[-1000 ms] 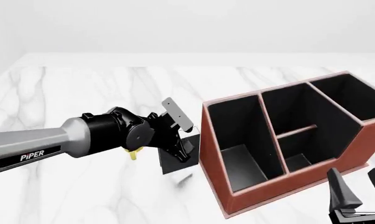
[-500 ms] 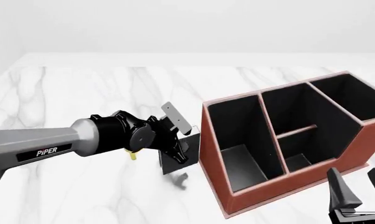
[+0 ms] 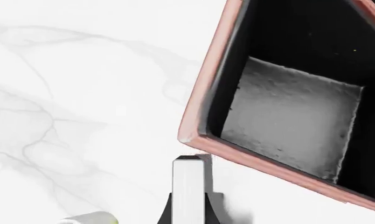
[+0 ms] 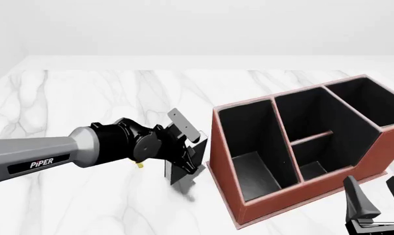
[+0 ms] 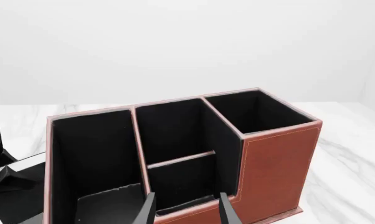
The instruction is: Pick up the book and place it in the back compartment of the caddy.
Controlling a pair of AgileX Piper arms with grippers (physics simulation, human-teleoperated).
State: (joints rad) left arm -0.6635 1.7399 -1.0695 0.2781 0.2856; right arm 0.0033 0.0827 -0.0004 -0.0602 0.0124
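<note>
Nearest, the right gripper (image 4: 375, 198) waits with fingers spread and empty, in front of the caddy (image 4: 262, 203). Farther on, the left gripper (image 4: 184, 157) is by far the nearer to the book (image 4: 176, 174), which stands upright on the table (image 4: 86, 93) between its fingers, long axis vertical, just beside the caddy's left wall. Those fingers pinch the book.

The white marble table (image 4: 86, 98) carries the caddy (image 4: 354, 161), book (image 4: 181, 172) and a yellow mug (image 4: 139, 165).
</note>
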